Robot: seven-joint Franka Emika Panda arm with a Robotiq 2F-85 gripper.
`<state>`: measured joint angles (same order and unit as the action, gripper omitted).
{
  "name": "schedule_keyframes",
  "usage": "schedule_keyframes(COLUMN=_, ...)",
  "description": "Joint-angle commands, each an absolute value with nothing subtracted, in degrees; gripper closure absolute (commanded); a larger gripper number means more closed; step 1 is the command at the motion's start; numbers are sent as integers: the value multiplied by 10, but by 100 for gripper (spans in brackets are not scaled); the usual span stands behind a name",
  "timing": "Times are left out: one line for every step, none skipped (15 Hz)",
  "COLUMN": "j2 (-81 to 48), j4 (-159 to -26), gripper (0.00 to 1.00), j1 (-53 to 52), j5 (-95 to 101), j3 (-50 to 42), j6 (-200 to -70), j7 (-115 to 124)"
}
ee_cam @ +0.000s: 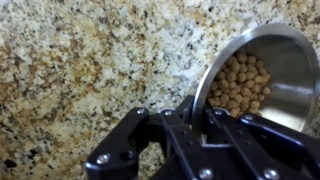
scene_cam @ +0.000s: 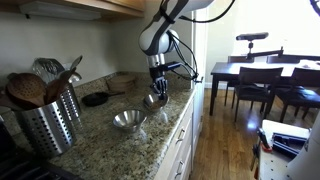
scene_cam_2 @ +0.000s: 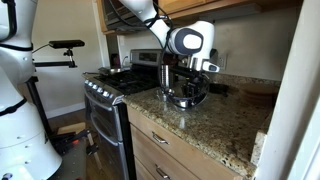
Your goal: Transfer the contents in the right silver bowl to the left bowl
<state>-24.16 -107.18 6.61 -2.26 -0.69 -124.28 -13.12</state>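
Brown little round bits [ee_cam: 238,85] lie inside the right silver bowl [ee_cam: 275,70], and the wrist view shows them best. That view also shows the gripper [ee_cam: 198,108] best. Its two black fingers [ee_cam: 215,118] are pinched together on the thin rim of this bowl.

In an exterior view the gripper [scene_cam: 155,88] hangs low over the speckled stone counter [scene_cam: 110,135], with the right silver bowl [scene_cam: 155,101] just under it, near the counter's edge. I cannot tell if the bowl sits on the stone or is lifted a bit. The left bowl [scene_cam: 128,120] shows best here, on the counter near the held bowl. A steel holder [scene_cam: 45,125] full of spoons and a flat black pan [scene_cam: 95,98] show here too.

In an exterior view the gripper [scene_cam_2: 188,88] hides most of the bowl, and a stove [scene_cam_2: 105,100] stands beside the counter.
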Motion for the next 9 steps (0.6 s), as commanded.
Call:
schedule_keyframes(j2=-226, j4=-1075, gripper=93, j1=64, j5=-13, j3=-7, j6=-1221, j7=-142)
schedule_keyframes(j2=-221, j4=-1075, gripper=92, j1=63, j5=-6, j3=-10, j6=-1219, j7=-140)
schedule_keyframes(j2=-219, j4=-1074, gripper=92, j1=62, j5=-2, j3=-11, j6=-1219, j7=-139)
schedule_keyframes(j2=-216, j4=-1073, gripper=92, j1=62, j5=5, j3=-13, j6=-1218, j7=-138)
schedule_keyframes(j2=-215, j4=-1072, gripper=92, j1=61, j5=11, j3=-14, j6=-1218, j7=-137)
schedule_keyframes(j2=-214, j4=-1069, gripper=92, j1=61, j5=17, j3=-15, j6=-1217, j7=-137)
schedule_keyframes(j2=-212, j4=-1068, gripper=93, j1=62, j5=20, j3=-15, j6=-1217, j7=-137)
schedule_keyframes(j2=-211, j4=-1066, gripper=92, j1=62, j5=25, j3=-15, j6=-1217, j7=-138)
schedule_keyframes(j2=-210, j4=-1066, gripper=93, j1=62, j5=28, j3=-15, j6=-1217, j7=-138)
